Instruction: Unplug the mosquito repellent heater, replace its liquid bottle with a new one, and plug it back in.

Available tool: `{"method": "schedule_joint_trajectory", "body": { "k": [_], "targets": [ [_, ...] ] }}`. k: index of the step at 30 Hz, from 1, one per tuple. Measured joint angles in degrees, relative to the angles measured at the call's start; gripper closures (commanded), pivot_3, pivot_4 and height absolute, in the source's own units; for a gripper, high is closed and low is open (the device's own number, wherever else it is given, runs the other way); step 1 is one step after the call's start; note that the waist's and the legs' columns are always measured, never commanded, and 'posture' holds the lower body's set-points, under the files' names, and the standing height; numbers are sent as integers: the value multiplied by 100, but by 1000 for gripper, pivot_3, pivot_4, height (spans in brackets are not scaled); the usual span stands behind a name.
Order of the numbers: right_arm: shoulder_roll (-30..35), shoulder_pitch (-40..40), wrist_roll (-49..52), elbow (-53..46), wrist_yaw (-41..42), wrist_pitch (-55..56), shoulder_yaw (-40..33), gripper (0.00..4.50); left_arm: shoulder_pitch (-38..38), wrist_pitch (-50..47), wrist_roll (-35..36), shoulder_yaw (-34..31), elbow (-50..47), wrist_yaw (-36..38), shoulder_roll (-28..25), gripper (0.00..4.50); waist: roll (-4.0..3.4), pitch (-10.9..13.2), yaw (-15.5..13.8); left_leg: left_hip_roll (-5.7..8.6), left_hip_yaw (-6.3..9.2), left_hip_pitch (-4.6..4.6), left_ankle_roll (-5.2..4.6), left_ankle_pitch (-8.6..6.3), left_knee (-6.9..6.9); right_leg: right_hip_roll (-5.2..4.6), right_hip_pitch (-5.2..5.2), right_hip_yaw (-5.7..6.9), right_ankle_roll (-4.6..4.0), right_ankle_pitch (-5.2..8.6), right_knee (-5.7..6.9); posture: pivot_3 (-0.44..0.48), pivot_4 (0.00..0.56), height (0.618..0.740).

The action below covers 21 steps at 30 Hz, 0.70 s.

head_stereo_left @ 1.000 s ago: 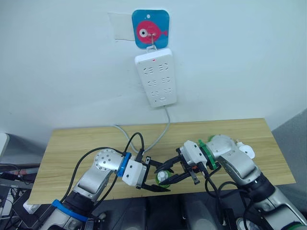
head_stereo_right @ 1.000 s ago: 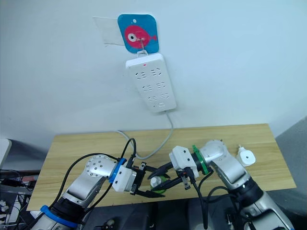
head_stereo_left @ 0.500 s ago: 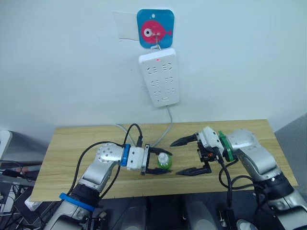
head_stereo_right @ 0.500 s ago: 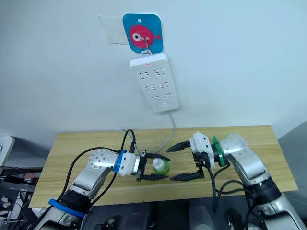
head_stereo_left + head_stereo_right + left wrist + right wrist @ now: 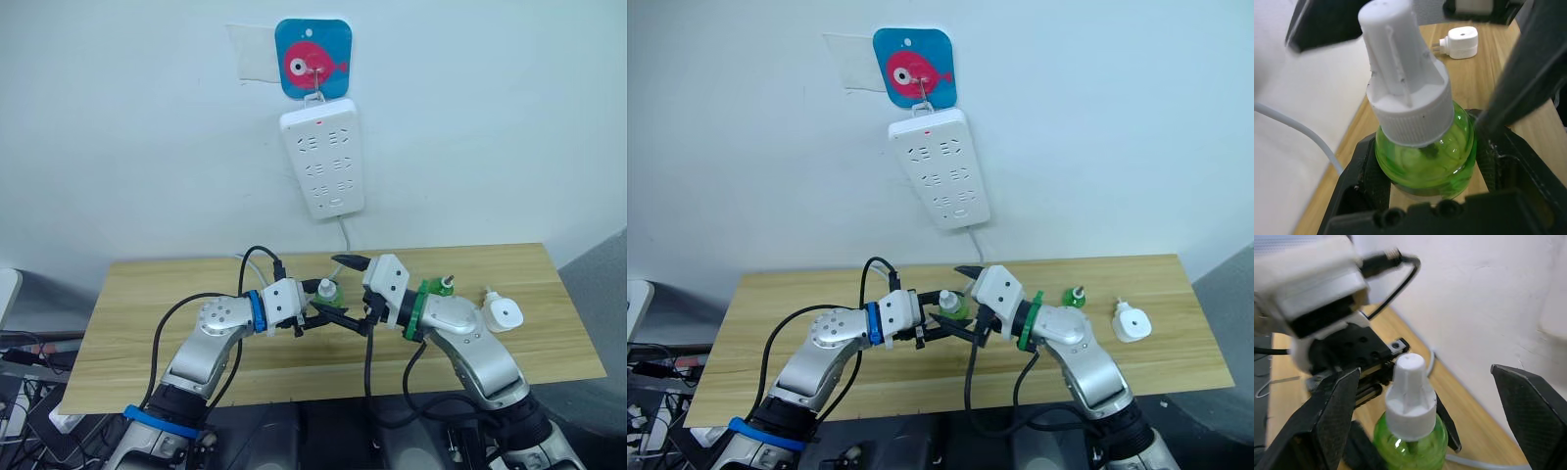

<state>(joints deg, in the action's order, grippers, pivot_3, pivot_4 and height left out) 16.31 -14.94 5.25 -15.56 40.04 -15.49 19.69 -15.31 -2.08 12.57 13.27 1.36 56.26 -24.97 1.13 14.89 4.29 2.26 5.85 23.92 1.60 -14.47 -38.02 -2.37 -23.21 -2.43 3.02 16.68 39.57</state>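
My left gripper (image 5: pixel 1425 171) is shut on the round belly of a green liquid bottle (image 5: pixel 326 294) with a white ribbed cap (image 5: pixel 1405 93), holding it just above the table's middle. My right gripper (image 5: pixel 1430 418) is wide open, with one finger on each side of the cap and not touching it. The mosquito repellent heater (image 5: pixel 503 313), small, white and rounded, lies unplugged on the table at the right. A second green bottle (image 5: pixel 446 286) stands behind my right forearm.
A long white power strip (image 5: pixel 321 162) hangs on the wall from a hook on a blue fish sticker (image 5: pixel 312 59), with its red light on. Its grey cable (image 5: pixel 338 257) drops onto the wooden table (image 5: pixel 147 323). The table's front edge is near both arms.
My right gripper opened wide, drew off to the right, then came back to straddle the bottle's cap. My left gripper carried the bottle away from the front edge.
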Motion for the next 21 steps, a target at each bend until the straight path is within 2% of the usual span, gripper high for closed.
{"method": "schedule_joint_trajectory", "body": {
  "k": [4,9,15,21],
  "targets": [
    [41,-34,5,76,-66,10,-81,26,-18,0,-10,1,-2,71,-8,2239,0,0,-1,0,0,0,0,0,0,0,0,1,0,0,0,-76,273,740],
    [422,54,378,-8,179,-26,-414,26,-114,-2,-11,-3,38,64,2,2239,0,0,6,0,0,0,-1,0,2,0,2,0,0,0,-2,-84,273,740],
    [1255,290,748,-108,551,-56,-1141,26,7,4,-2,-11,51,205,-59,2239,0,0,18,-1,-2,1,-1,0,2,1,3,1,0,0,-3,-92,266,740],
    [1299,271,941,-123,985,49,-1007,26,-71,35,3,-12,129,282,-8,2239,0,0,62,-5,-3,-1,-1,0,3,5,3,0,0,0,-1,-85,249,740]
  ]
}}
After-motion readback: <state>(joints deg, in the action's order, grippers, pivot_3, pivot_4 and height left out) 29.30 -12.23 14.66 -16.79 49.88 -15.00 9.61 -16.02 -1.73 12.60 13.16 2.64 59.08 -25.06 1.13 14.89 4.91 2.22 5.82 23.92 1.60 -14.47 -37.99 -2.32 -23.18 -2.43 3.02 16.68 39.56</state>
